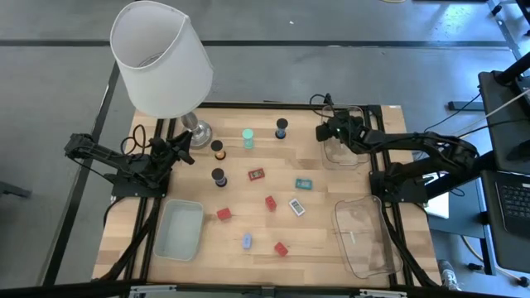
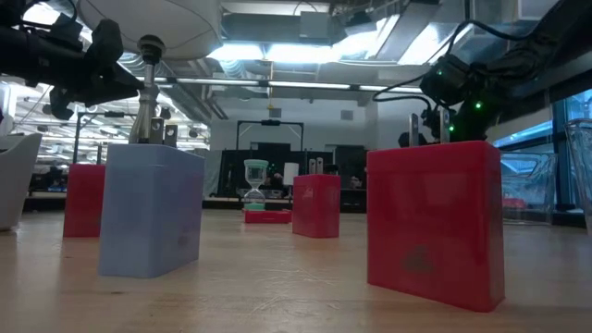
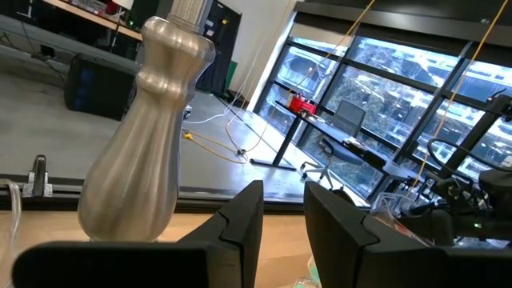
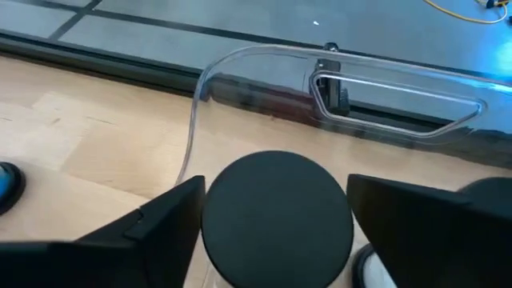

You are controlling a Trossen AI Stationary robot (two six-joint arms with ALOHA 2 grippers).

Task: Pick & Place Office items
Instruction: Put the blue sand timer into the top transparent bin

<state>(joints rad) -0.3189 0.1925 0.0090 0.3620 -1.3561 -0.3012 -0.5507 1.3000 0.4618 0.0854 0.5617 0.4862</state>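
Note:
The office items lie across the wooden table: a teal cylinder [image 1: 248, 137], dark cylinders [image 1: 281, 127] [image 1: 217, 150] [image 1: 219, 176], red blocks [image 1: 256, 175] [image 1: 271, 203] [image 1: 224, 213] [image 1: 281, 248], and flat teal [image 1: 304, 184], white [image 1: 296, 207] and blue [image 1: 247, 241] pieces. My right gripper [image 1: 328, 131] is over the far clear tray [image 1: 341, 153], opening around another dark cylinder [image 4: 277, 216]. My left gripper [image 1: 184, 150] [image 3: 284, 228] hovers by the lamp base [image 3: 148, 136], open by a narrow gap, and holds nothing. My right gripper is letting go of the dark cylinder between its two fingers [image 4: 164, 220], one on each side of its round wall just under the flat top [image 4: 277, 204]. The cylinder stands upright between the fingers, inside the clear tray's rim [image 4: 240, 56]. Its lower end is hidden.
The big white-shaded lamp [image 1: 161, 58] stands at the far left, its metal base [image 1: 199, 132] next to my left gripper. A frosted tray [image 1: 180, 229] sits near left and a second clear tray [image 1: 364, 236] near right. In the low view a blue block [image 2: 153, 213] and a red block [image 2: 435, 222] stand close.

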